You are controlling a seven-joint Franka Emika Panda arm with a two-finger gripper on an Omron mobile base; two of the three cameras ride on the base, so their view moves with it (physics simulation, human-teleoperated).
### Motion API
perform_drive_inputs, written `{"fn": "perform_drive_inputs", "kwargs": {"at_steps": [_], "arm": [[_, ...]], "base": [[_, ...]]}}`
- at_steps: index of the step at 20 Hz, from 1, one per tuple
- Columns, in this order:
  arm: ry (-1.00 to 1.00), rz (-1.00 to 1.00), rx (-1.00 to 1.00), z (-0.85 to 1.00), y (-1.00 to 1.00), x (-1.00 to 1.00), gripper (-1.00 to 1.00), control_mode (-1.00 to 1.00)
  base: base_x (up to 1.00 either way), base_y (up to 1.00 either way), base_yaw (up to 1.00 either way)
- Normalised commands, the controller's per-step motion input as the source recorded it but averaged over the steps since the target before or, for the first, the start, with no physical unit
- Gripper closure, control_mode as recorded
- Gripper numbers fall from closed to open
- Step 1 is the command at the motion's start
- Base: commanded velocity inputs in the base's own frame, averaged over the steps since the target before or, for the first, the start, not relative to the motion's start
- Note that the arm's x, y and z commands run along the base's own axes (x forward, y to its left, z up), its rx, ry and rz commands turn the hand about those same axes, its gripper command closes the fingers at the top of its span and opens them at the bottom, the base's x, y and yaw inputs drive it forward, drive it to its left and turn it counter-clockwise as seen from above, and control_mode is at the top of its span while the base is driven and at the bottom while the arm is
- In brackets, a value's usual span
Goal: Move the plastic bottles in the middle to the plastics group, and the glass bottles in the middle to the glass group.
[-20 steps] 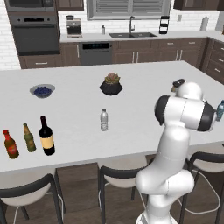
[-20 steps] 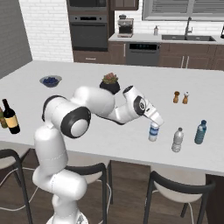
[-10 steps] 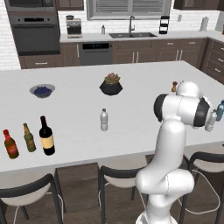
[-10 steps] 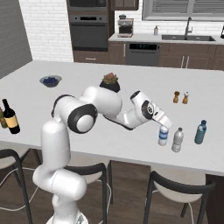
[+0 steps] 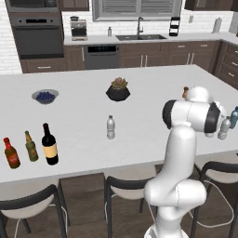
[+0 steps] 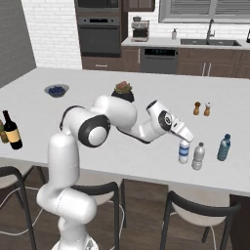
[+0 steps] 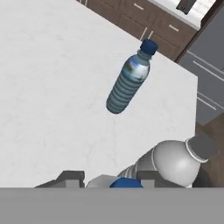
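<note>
Claw (image 6: 184, 140): closed around the blue-labelled water bottle (image 6: 183, 152) at its top, on the right part of the white tabletop (image 6: 122, 146). That bottle stands upright on the surface, just beside the clear greyish bottle (image 6: 198, 156); the hand view shows the greyish bottle (image 7: 175, 162) close against the fingertips (image 7: 70, 177), with the blue label between them.

Plastics group: greyish bottle and teal-blue bottle (image 6: 223, 147) near the right front edge; the teal-blue one (image 7: 129, 83) stands apart from the other two in the hand view.

Plain water bottle (image 5: 110, 127): upright, alone, mid-tabletop, well apart from both groups.

Black wine bottle (image 5: 49, 145): upright at the left front, just beside the olive-green bottle (image 5: 31, 147) and near the red-labelled brown bottle (image 5: 10, 153); the three form a row.

Other items: dark planter with a succulent (image 5: 118, 90) at centre rear; bowl of blueberries (image 5: 45, 96) at left rear; salt and pepper shakers (image 6: 202, 108) behind the plastics group.
</note>
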Motion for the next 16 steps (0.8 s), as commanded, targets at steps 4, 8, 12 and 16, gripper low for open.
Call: {"fn": "perform_drive_inputs", "kwargs": {"at_steps": [4, 8, 12, 16], "arm": [[0.10, 0.00, 0.00, 0.01, -0.14, 0.12, 1.00, -1.00], [0.00, 0.00, 0.00, 0.00, -0.19, 0.04, 1.00, -1.00], [0.00, 0.00, 0.01, 0.00, -0.12, 0.07, 1.00, -1.00], [0.00, 0.00, 0.04, 0.00, -0.09, 0.10, 1.00, -1.00]], "base": [[0.00, 0.00, 0.00], [0.00, 0.00, 0.00], [0.00, 0.00, 0.00], [0.00, 0.00, 0.00]]}}
